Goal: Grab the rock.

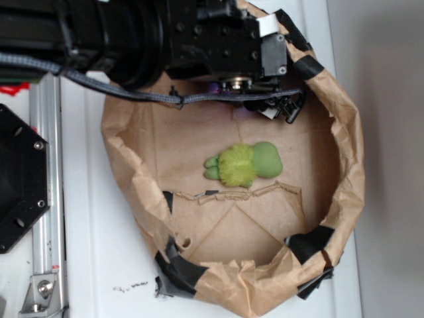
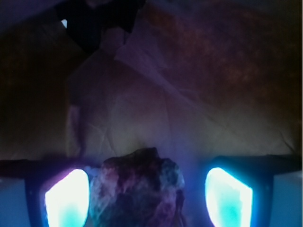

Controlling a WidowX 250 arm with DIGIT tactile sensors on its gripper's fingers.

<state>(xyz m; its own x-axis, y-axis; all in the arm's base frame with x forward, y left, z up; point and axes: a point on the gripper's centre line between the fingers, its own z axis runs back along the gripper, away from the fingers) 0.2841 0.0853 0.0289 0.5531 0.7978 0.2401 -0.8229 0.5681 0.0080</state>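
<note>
We see the rock point(image 2: 137, 187) only in the wrist view: a dark, rough, angular lump at six o'clock, lying on crumpled brown paper.

Rock between the fingers, inside the paper bag

In the wrist view the rock point(image 2: 137, 187) sits between the two fingers — against the left finger point(image 2: 66, 198), with a gap before the right finger point(image 2: 229, 198) — and crumpled paper bag wall point(image 2: 156, 94) lies beyond the fingertips. In the exterior view the plush toy point(image 1: 244, 164) lies on the bag's floor, well apart from the gripper point(image 1: 265, 106).
</note>
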